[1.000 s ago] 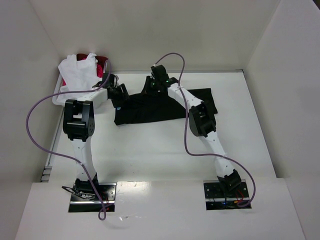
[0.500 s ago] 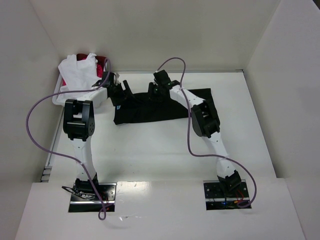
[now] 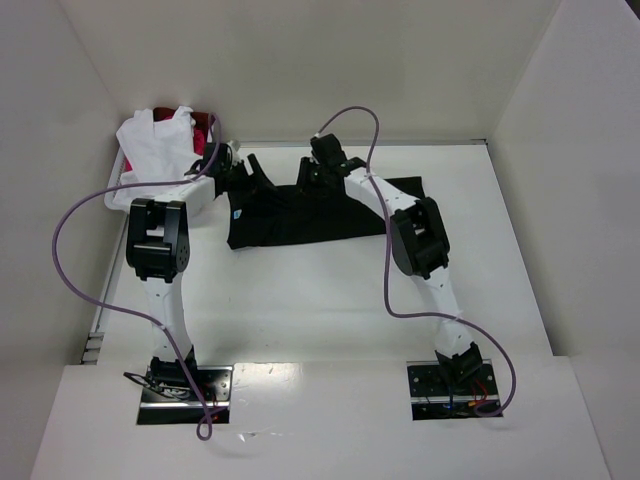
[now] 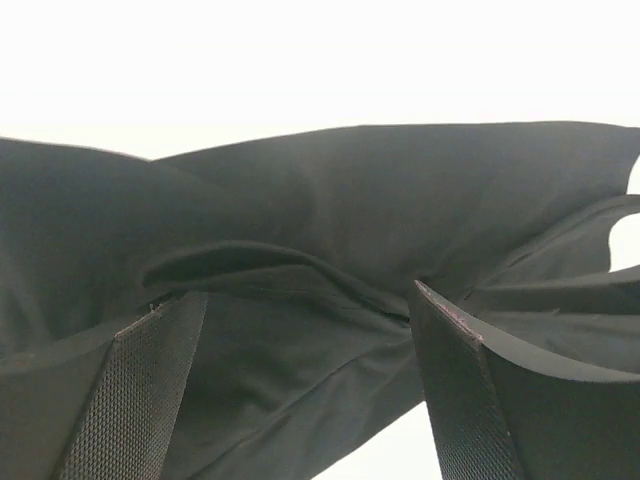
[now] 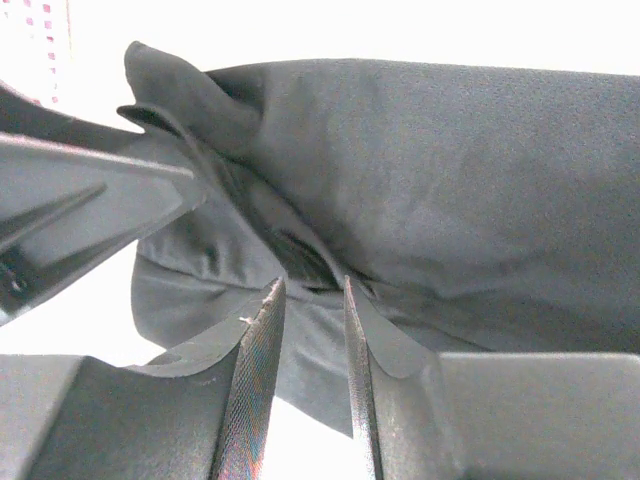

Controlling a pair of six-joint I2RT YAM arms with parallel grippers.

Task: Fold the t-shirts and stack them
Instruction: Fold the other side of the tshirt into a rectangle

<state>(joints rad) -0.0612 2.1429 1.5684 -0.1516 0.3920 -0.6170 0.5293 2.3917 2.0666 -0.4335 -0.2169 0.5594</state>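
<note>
since a moment ago the left gripper (image 4: 302,300) has shifted only a little over the far left corner of the black t-shirt (image 3: 300,222), and the right arm's elbow has drifted a little to the right.

at the far left, the basket sits against the wall with a white t-shirt (image 3: 150,135) heaped over it and a red t-shirt (image 3: 203,130) poking out behind. just right of it, the left gripper hangs low over the black shirt's far edge. its fingers (image 4: 130,390) are spread wide, and a raised fold of black cloth runs across the gap between them. neither finger is seen pressing on it.

the black t-shirt lies spread across the back half of the table (image 3: 300,310), well apart from the two in the basket. its small light-blue label (image 3: 237,213) shows near its left end.

further right, the right gripper (image 5: 310,285) is down at the same far edge, near the shirt's middle and close beside the left one. its fingers (image 5: 250,390) are drawn close, with only a thin slot between them. a crease of the shirt sits right at their tips, but i cannot tell whether it is caught.
</note>
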